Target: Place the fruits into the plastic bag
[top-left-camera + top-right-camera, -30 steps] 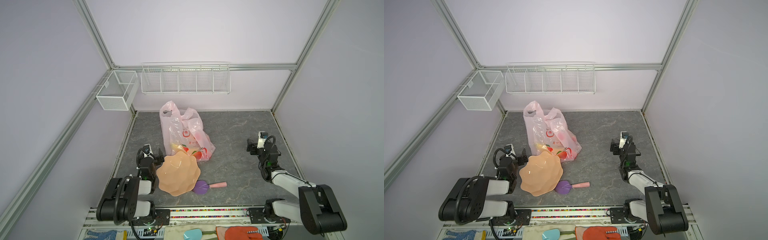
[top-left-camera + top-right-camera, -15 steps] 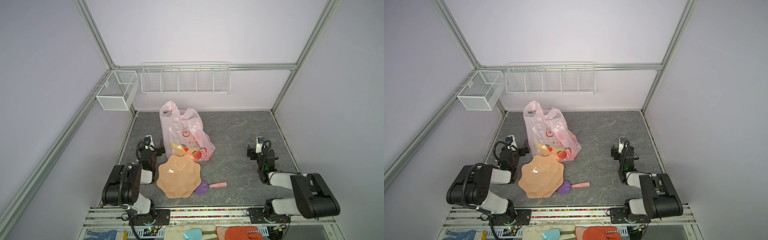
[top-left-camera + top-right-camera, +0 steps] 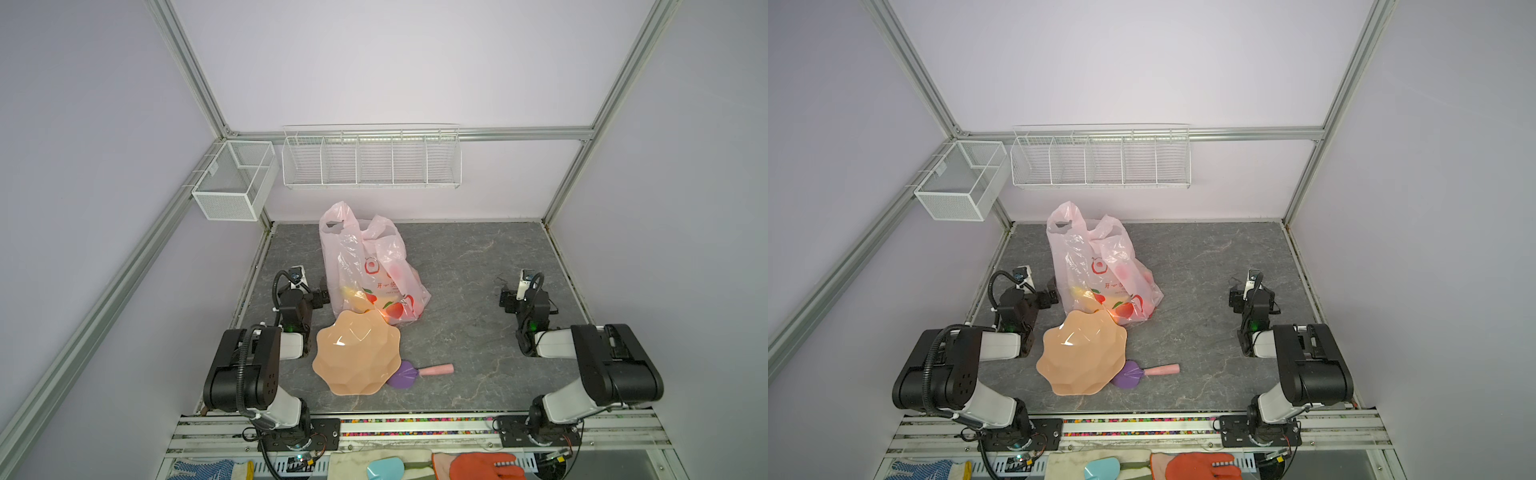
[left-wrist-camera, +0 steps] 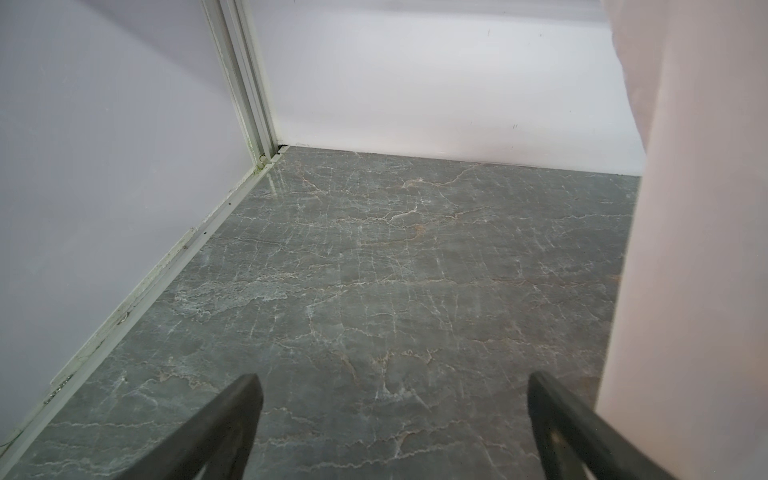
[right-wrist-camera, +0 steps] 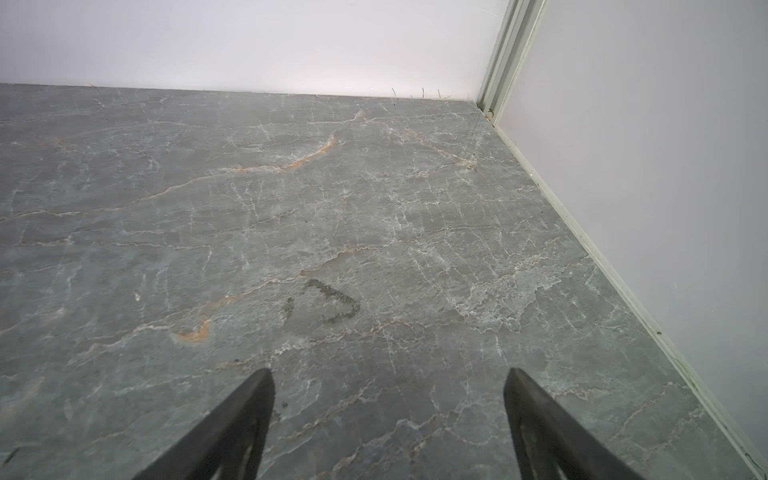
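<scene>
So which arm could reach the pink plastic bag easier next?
Probably left: the left end effector, open, sits beside the translucent pale pink crinkly plastic bag, which fills its wrist view's edge. The right end effector, also open, is far across the grey marbled table.

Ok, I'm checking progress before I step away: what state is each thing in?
plastic bag: standing slumped, handles up.
fruits: inside the bag, showing through it.
bowl: empty.
scoop: lying flat, partly hidden by the bowl.
left gripper: open, empty.
right gripper: open, empty.
</scene>
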